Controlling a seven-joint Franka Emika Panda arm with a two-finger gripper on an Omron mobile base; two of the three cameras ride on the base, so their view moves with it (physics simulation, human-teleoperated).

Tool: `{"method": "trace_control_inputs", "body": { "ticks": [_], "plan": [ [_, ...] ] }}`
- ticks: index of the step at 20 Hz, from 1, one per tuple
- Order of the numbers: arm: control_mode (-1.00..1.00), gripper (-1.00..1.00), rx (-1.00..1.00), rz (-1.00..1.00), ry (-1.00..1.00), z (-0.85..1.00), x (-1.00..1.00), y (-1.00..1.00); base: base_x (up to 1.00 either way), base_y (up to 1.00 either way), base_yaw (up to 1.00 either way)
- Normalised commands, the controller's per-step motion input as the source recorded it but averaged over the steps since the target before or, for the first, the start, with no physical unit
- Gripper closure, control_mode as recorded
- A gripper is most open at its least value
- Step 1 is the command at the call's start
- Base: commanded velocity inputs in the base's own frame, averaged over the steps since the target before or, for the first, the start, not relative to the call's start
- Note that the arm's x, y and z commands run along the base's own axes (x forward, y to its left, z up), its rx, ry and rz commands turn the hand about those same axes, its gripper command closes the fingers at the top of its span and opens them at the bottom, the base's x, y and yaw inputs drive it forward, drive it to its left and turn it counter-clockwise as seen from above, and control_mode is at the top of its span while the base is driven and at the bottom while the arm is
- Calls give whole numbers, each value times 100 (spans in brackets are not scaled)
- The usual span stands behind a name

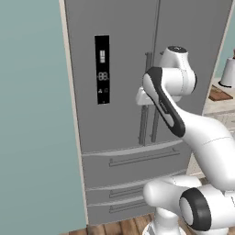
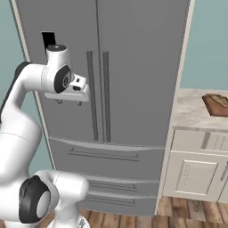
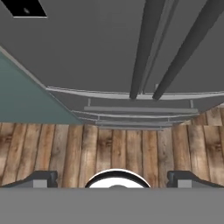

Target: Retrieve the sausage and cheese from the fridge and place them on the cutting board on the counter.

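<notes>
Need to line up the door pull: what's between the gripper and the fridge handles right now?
Nothing. In the right base view the open gripper hangs just left of the fridge handles, with only bare grey fridge door between them.

Even, flat rendered light, no clear source. Fridge [image 1: 124,69] doors w/ soft gradient, no glare. Faint shadows under drawer handles. Slightly soft, low-res edges; floor planks [image 3: 113,148] beyond fingertips [image 3: 41,178] sharp enough.

Glossy white arm [image 1: 202,133] here, rounded segments with dark grey bands at the joints. White hand block, small dark finger tips [image 3: 43,178].
</notes>
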Motion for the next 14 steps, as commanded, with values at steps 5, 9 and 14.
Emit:
{"method": "trace_control_inputs", "body": {
  "ticks": [5,9,14],
  "plan": [
    [100,-100,0,0,0,0,0,0,-43,-22,-13],
    [100,-100,0,0,0,0,0,0,-2,-3,-5],
    [100,-100,0,0,0,0,0,0,0,-1,0]
  ]
}}
